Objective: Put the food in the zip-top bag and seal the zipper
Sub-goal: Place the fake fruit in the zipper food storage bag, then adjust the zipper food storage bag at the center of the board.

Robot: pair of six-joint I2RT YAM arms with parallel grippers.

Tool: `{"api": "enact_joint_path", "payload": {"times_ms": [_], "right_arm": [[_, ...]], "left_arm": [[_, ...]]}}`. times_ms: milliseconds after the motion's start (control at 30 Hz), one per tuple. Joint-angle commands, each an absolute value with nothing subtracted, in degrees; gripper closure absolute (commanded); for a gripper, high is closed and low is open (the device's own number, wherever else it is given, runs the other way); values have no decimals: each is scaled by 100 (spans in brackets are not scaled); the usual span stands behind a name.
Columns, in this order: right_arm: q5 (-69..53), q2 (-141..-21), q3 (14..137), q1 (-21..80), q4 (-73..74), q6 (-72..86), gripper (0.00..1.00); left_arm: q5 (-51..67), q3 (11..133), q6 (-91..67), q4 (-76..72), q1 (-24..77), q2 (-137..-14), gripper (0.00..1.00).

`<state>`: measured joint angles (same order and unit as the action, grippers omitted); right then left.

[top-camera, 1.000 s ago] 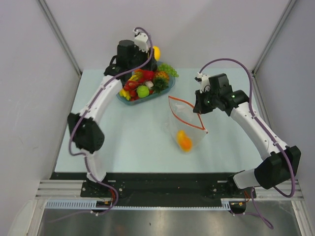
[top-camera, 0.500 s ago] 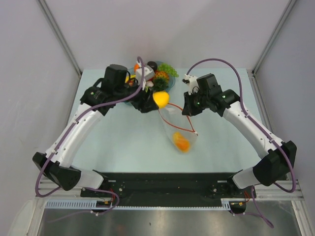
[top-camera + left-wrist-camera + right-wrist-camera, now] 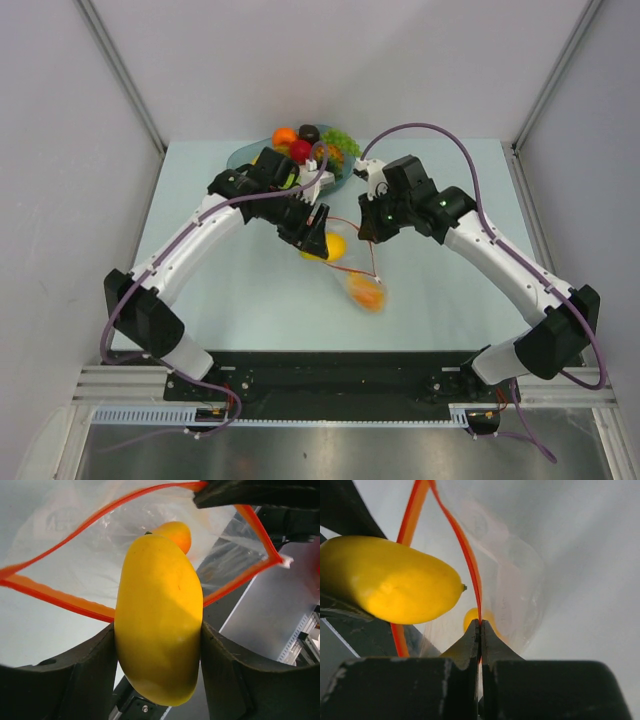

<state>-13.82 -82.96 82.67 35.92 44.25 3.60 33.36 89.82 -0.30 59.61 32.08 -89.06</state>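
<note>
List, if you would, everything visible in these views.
zip-top bag: one, clear, mid-table, mouth open
zipper: one, red-orange, along the bag's mouth
yellow mango: one, yellow, at the bag's mouth
orange piece: one, orange, inside the bag
tray: one, translucent teal, far table edge
other food: several, orange, red, green, dark, in the tray
table: one, pale blue-green
left gripper: black, gripping the mango
right gripper: black, pinching the zipper

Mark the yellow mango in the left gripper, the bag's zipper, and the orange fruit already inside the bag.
yellow mango (image 3: 159, 620), left wrist view, middle of its body.
zipper (image 3: 55, 598), left wrist view, near strip of the open mouth.
orange fruit (image 3: 179, 534), left wrist view, its top showing above the yellow mango.
</note>
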Motion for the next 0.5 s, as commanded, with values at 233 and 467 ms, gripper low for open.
{"api": "enact_joint_path", "payload": {"times_ms": [233,467], "right_arm": [[-1564,-8226,8613,3621,4386,176,100],[-2143,-8174,8613,3393,4500,176,100]], "left_arm": [[3217,9519,-466,5512,2769,-8588,0],[3891,8044,1192,4053,2689,-7033,3]]}}
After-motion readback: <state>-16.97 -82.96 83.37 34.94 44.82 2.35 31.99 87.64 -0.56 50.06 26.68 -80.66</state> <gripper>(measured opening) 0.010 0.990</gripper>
